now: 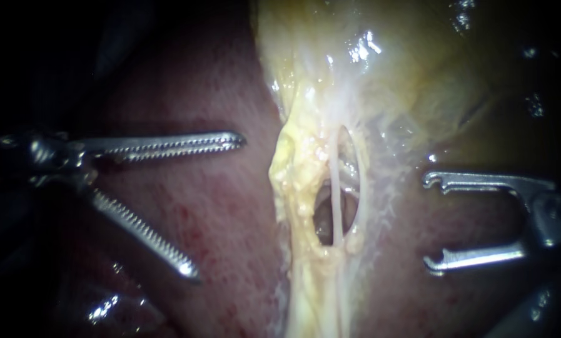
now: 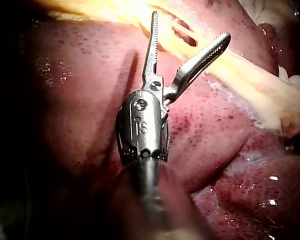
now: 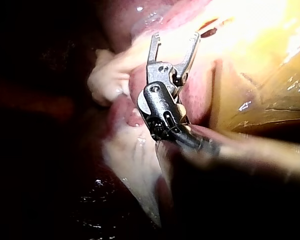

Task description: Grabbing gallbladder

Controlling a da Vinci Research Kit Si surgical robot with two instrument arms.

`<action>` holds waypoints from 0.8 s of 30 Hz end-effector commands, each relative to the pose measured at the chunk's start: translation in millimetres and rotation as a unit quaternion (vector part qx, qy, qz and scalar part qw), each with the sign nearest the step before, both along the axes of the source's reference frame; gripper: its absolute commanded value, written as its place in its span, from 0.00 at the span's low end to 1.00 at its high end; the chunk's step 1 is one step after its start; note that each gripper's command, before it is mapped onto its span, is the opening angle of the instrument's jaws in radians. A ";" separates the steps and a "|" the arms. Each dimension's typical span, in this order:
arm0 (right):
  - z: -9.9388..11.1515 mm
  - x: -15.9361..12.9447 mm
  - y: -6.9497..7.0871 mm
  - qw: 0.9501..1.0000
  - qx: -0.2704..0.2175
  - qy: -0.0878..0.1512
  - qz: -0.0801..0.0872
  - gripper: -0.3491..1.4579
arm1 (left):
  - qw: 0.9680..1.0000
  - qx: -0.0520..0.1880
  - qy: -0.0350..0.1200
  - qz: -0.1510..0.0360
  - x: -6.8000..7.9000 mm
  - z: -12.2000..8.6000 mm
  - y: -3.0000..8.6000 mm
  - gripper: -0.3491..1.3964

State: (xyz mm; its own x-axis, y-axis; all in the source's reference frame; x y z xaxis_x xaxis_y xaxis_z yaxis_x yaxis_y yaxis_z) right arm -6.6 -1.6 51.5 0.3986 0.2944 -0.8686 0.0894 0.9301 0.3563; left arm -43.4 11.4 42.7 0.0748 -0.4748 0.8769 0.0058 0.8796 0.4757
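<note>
Gallbladder, a glossy yellow-olive sac (image 1: 430, 69), occupies the upper right of the endoscope view and tapers down into a pale yellow fatty band (image 1: 299, 188), whose opening is crossed by a thin whitish tube (image 1: 335, 188). My left instrument (image 1: 216, 205), slender steel with a serrated pincer, lies over the mottled red liver (image 1: 242, 263) beside that band, pincer wide apart and holding nothing. My right instrument (image 1: 428, 222), with notched tips, sits on the band's opposite side, below the sac, pincer likewise apart and gripping nothing.
</note>
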 end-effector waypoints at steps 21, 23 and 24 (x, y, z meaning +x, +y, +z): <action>0.0 0.0 0.0 1.000 0.000 0.000 0.000 0.52 | 0.970 0.196 0.135 -0.053 -2.3 1.4 2.3 0.65; 0.0 0.0 0.0 1.000 0.000 0.000 0.000 0.52 | 0.966 0.210 0.139 -0.056 -2.6 1.4 2.3 0.62; 0.0 0.0 0.0 1.000 0.000 0.000 0.000 0.52 | 0.964 0.216 0.142 -0.057 -2.7 1.4 2.4 0.61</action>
State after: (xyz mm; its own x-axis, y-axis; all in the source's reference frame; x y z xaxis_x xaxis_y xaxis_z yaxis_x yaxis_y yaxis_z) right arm -6.6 -1.6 51.5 0.3987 0.2943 -0.8686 0.0897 0.9301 0.3563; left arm -46.2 13.7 44.1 0.2103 -0.8180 0.5354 0.2826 0.5752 0.7677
